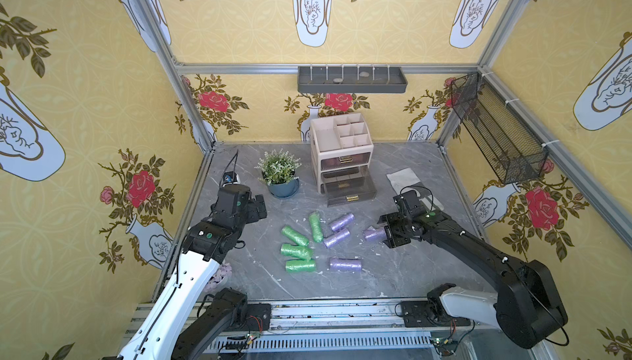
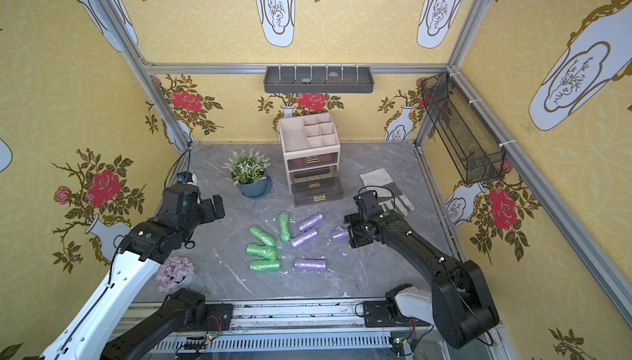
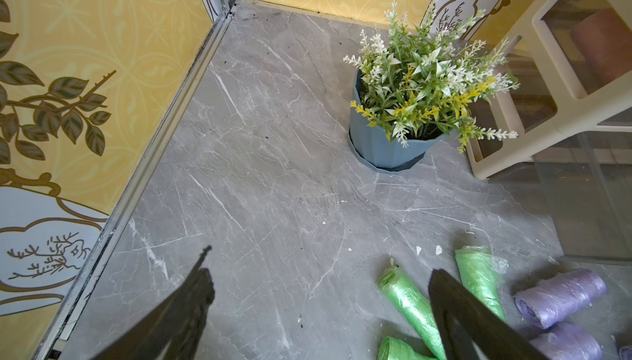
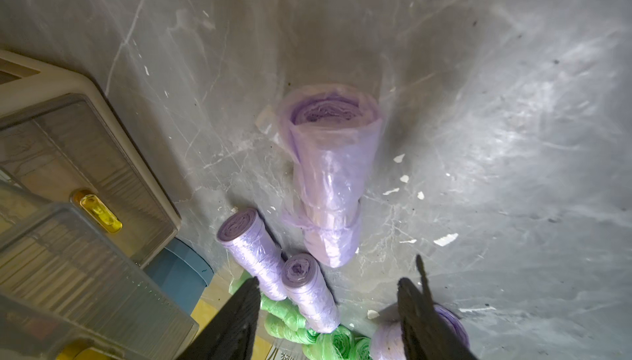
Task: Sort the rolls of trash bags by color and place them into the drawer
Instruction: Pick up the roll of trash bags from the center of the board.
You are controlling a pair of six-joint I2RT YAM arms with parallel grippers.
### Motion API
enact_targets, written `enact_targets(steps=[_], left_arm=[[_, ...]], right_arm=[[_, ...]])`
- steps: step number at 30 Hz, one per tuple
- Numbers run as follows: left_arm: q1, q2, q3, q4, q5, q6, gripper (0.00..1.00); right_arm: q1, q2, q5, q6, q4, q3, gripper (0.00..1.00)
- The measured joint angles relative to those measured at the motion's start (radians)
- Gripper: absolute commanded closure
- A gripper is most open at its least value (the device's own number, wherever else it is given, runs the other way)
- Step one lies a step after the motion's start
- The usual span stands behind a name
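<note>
Several green rolls of trash bags and several lilac rolls lie loose on the grey marble table in both top views. One lilac roll, with a loose outer wrap, lies apart to the right. My right gripper sits right beside it, open, with the roll just ahead of its fingertips and nothing between them. My left gripper hangs open over bare table, left of the green rolls. The beige organizer's middle drawer stands pulled out.
A potted plant stands left of the organizer. A lilac flower cluster sits at the front left by my left arm. A grey glove lies behind my right gripper. A wire basket hangs on the right wall. White scraps dot the table.
</note>
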Motion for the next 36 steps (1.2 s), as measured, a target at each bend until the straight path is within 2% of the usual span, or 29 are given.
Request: enact_targets(steps=[14,36], left_arm=[[0.028,0.012,-0.008,0.007,0.052,0.0,0.0],[0.039,0.013,-0.009,0.008,0.071,0.0,0.01]], right_arm=[[-0.024,0.093,-0.022,-0.009,0.086,-0.027,0.43],[-0.026,0.142,-0.029,-0.011,0.156,-0.049,0.61]])
